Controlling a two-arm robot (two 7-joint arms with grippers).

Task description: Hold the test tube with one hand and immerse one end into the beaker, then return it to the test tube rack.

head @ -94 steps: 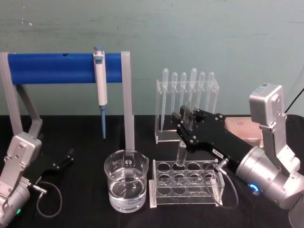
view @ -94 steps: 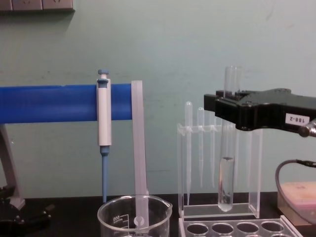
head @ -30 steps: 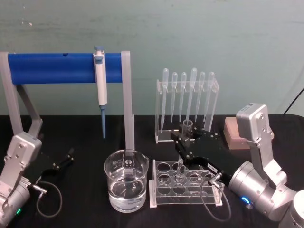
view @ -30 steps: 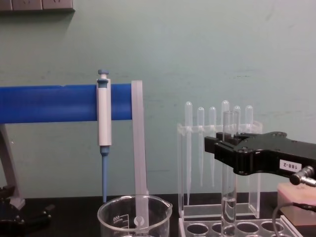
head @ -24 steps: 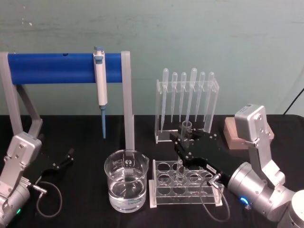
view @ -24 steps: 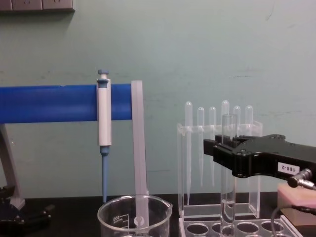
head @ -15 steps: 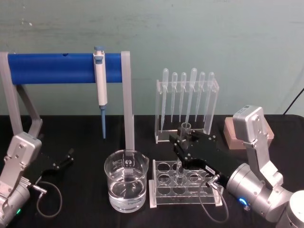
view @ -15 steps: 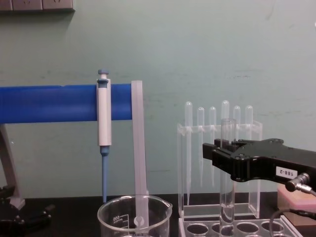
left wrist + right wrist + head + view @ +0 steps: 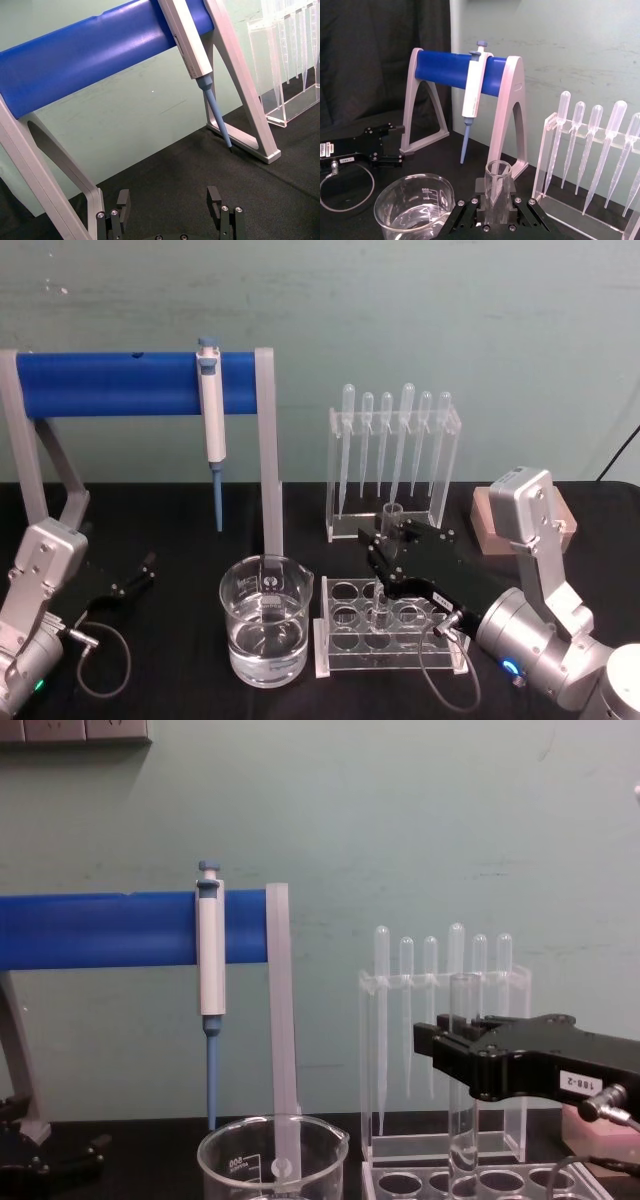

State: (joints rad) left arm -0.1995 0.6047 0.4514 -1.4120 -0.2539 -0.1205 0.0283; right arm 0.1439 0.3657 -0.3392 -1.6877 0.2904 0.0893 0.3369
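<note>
In the head view the right gripper (image 9: 385,540), matte black on a silver cylindrical wrist, is clamped on the test tube (image 9: 386,558), a clear glass cylinder standing upright with its lower end down in a back-row hole of the clear acrylic rack (image 9: 392,630); the rack sits near the front edge of the black cloth-covered table (image 9: 170,530), just right of the beaker (image 9: 266,619), a wide glass vessel with a pour spout and clear liquid in its lower half; the two stand close with a narrow gap between them; the left gripper (image 9: 140,573) lies low near the table's left edge, well apart from the glassware.

In the left wrist view the left gripper's (image 9: 170,200) two black fingers stand wide apart with nothing between them, above bare dark cloth; the blue-and-white pipettor (image 9: 192,55) hangs from the smooth blue bar (image 9: 95,55) of the grey-legged stand.

In the right wrist view the tube's plain round rim (image 9: 498,170) rises between the black jaws; the beaker (image 9: 415,207) is near; the bulb-topped pipettes (image 9: 600,145) hang in their clear stand behind.

In the chest view the tube (image 9: 464,1070) is vertical, gripped in its upper part by the right gripper (image 9: 460,1055); its lower end passes the rack's top plate (image 9: 480,1184); the beaker's rim (image 9: 272,1140) lies to the left with open room above it.
</note>
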